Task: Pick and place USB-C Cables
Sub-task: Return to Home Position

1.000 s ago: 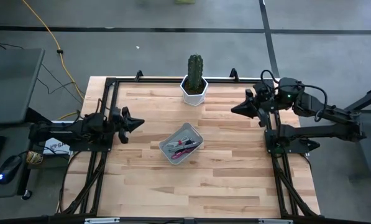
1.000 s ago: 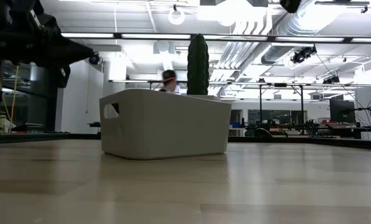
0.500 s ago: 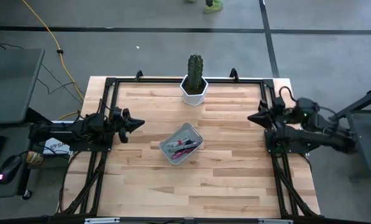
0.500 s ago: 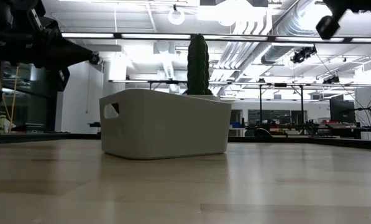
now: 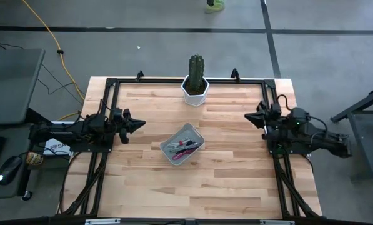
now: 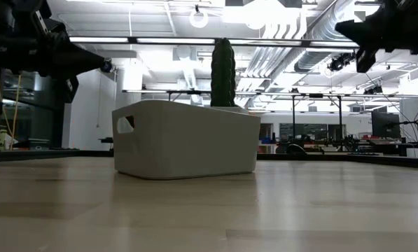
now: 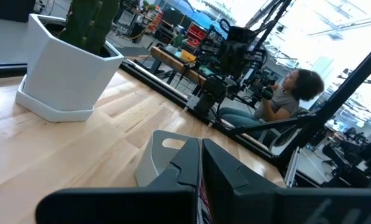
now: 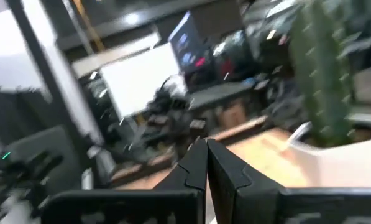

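Observation:
The cables lie bunched inside a small white bin at the table's middle; dark red, grey and black strands show in the high view, and I cannot separate single bundles. The low view shows only the bin's wall. My left gripper hangs shut over the left side of the table, pointing right at the bin. My right gripper hangs shut near the right edge, pointing left. The left wrist view shows the shut fingers with the bin just beyond.
A cactus in a white pot stands at the far edge's middle, behind the bin. A black frame rims the table. Bare wood lies toward the near edge. A seated person shows beyond the table in the left wrist view.
My right arm has drawn back from the far right corner toward the right edge and lowered, its gripper swinging a little toward the near side while still pointing left. The left arm, bin and cables have kept still.

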Tool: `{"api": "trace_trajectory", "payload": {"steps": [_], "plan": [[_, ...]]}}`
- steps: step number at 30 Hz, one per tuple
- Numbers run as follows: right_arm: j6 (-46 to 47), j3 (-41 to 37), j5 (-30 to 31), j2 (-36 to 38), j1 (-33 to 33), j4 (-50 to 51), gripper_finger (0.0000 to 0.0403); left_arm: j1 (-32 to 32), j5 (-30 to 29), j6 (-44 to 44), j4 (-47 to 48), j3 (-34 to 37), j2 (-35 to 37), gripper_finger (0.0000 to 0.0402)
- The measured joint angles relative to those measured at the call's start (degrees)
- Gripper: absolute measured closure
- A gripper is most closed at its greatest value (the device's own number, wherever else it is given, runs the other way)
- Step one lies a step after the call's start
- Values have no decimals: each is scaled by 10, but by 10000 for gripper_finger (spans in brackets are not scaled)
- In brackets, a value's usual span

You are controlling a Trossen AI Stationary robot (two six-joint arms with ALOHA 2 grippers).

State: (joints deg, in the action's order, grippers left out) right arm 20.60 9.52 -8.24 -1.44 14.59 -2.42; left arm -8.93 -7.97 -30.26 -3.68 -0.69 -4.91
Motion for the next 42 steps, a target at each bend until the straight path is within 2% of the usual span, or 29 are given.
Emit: {"api": "trace_trajectory", "payload": {"steps": [3,6,13,22,28,42], "plan": [[2,-42,36,6,0,-63,403,0,0,0,0,0,0,401],[36,-90,37,12,0,-121,403,0,0,0,0,0,0,401],[40,-90,42,12,-32,-86,403,0,-1,0,0,0,0,401],[3,-90,142,11,-110,5,403,0,-2,0,0,0,0,401],[-43,-90,142,11,-117,5,403,0,-2,0,0,0,0,401],[-46,-90,141,10,-117,5,403,0,-1,-1,0,0,0,401]]}}
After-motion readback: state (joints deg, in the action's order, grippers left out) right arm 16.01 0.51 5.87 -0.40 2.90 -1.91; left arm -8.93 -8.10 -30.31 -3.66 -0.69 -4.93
